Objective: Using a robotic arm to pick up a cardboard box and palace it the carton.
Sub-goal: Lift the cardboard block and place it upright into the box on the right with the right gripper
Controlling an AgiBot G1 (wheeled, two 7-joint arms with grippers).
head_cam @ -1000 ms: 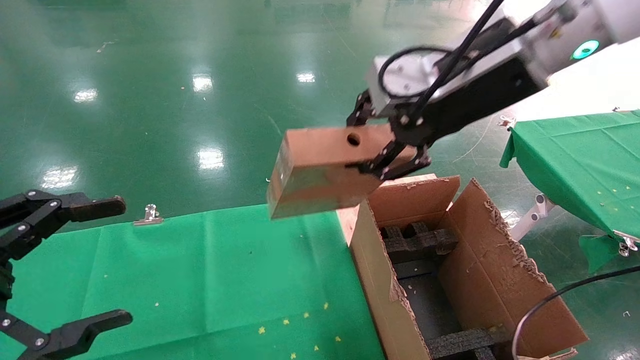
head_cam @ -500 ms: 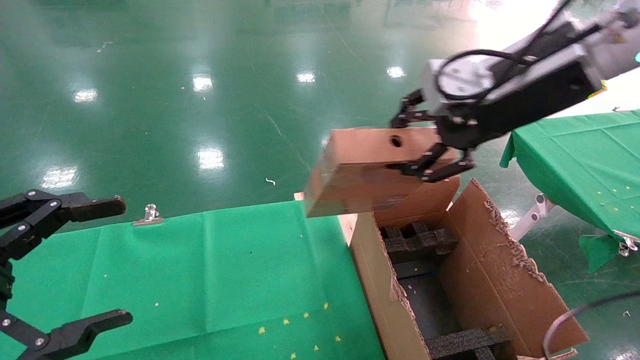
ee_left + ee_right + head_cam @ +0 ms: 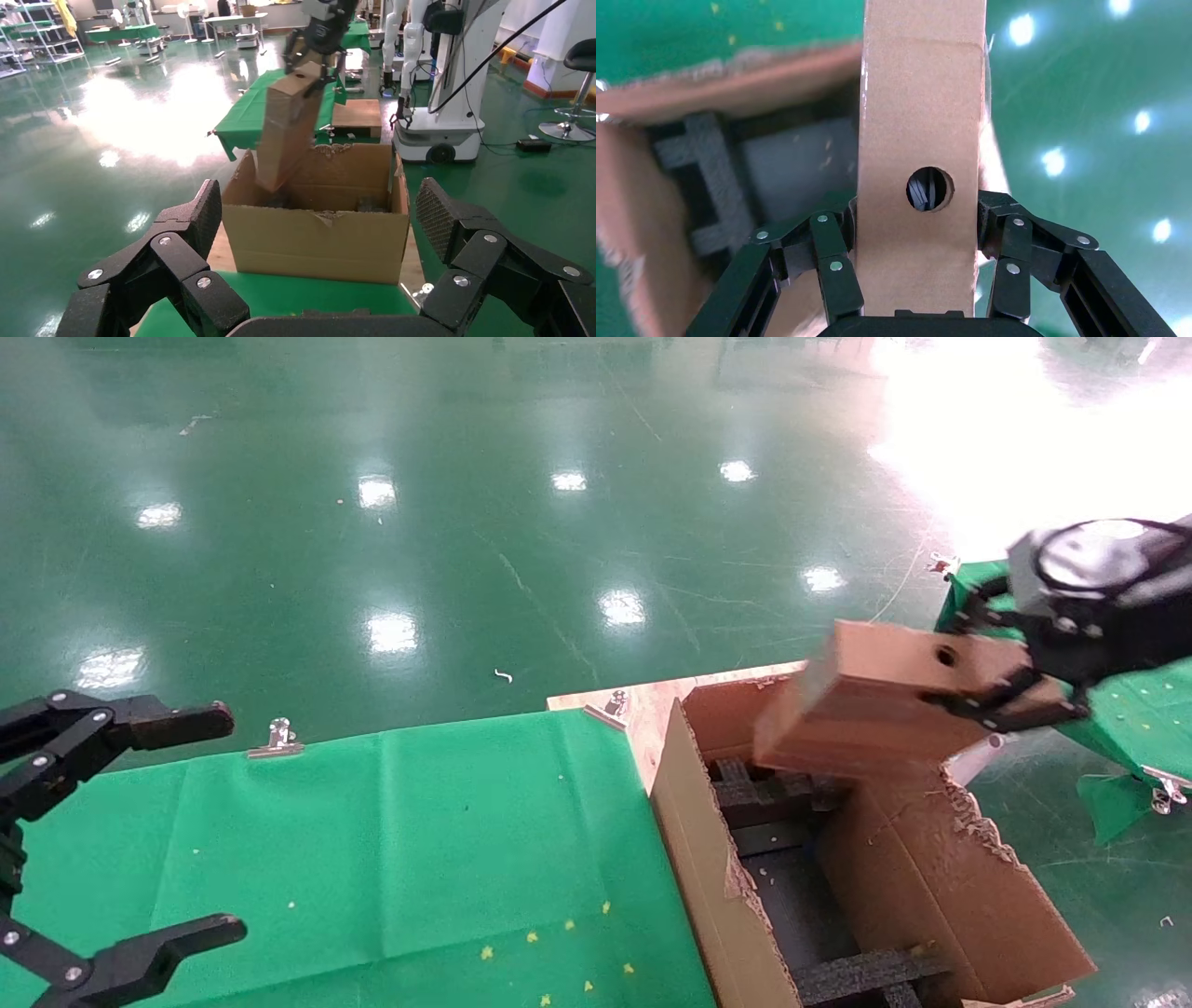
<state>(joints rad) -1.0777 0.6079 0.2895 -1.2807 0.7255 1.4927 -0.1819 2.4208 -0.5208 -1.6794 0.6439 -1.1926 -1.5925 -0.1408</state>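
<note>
Nearest, at the lower left of the head view, the left gripper (image 3: 140, 822) is seen parked over the green cloth (image 3: 372, 859), its black fingers (image 3: 177, 723) spread wide apart with nothing held between them. In the left wrist view the same two fingers (image 3: 176, 246) frame the scene, well apart and empty.

Beyond the cloth, at the lower right of the head view, the carton (image 3: 708, 887) is shown standing open, its torn flap edges raised and black foam blocks (image 3: 782, 794) laid inside it.

Above the far end of the carton, at the right of the frame, the cardboard box (image 3: 866, 710) is held in the air, tilted, with its lower end dipped toward the carton's opening and one round hole (image 3: 946, 658) visible on its upper face. It is clamped near its upper end by the right gripper (image 3: 1010, 686) of the robotic arm (image 3: 1108, 598); in the right wrist view the fingers (image 3: 831, 260) are seen pressed against both long sides of the box (image 3: 919, 140), beside the hole.

Farther off, a second green-covered table (image 3: 1145, 700) is partly visible at the right edge, over the glossy green floor (image 3: 372, 477).
</note>
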